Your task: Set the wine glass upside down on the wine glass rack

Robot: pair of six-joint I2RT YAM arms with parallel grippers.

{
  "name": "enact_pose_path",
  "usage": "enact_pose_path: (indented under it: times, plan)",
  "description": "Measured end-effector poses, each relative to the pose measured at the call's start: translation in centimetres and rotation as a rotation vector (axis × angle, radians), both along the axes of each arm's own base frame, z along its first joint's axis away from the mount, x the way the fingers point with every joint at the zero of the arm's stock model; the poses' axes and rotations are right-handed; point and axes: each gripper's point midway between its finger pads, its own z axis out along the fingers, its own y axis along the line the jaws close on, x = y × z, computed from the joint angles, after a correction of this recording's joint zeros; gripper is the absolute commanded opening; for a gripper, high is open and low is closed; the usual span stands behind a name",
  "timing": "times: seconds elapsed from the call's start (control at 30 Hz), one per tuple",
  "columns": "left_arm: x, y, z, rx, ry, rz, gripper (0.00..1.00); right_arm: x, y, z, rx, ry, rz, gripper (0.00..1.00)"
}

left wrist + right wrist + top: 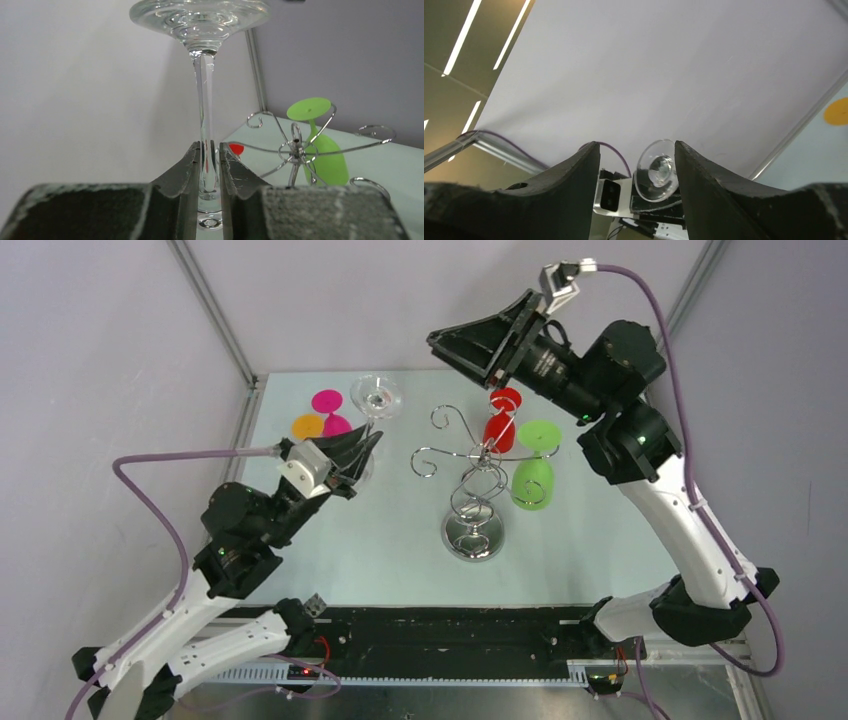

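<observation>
My left gripper (362, 447) is shut on the stem of a clear wine glass (376, 396), held upside down with its round foot on top, left of the rack. In the left wrist view the stem (204, 100) runs up from between my fingers (206, 152) to the foot. The chrome wine glass rack (478, 472) stands mid-table on a mirrored base, and it also shows in the left wrist view (297, 148). My right gripper (452, 346) is open and empty, raised high above the rack's back. In the right wrist view (636, 167) the clear glass's foot (657, 170) shows far off.
A red glass (500, 424) stands behind the rack and a green glass (534, 476) hangs upside down on the rack's right side. Pink (328, 402) and orange (307, 426) glasses stand at the back left. Metal frame posts rise at the table's back corners.
</observation>
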Motion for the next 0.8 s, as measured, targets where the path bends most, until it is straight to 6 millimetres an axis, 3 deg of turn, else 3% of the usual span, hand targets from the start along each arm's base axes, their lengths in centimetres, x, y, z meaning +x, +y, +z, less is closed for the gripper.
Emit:
enact_pose_path:
  times: [0.17,0.4,0.57,0.8]
  plan:
    - [0.7,0.2,-3.6,-0.012,0.075,0.019,0.0,0.5,-3.4,0.7,0.001,-0.038,-0.104,0.61]
    - [2.7,1.8,-9.4,-0.068,0.179,0.085,0.0,-1.2,-9.2,1.4,0.003,-0.105,-0.253,0.61]
    - [4.7,2.5,-10.6,-0.146,0.191,0.115,0.0,-2.0,-12.8,1.2,-0.013,-0.136,-0.368,0.61]
    - [7.3,0.9,-11.9,-0.142,0.194,0.11,0.0,-2.1,-16.4,-1.7,-0.11,-0.111,-0.512,0.6]
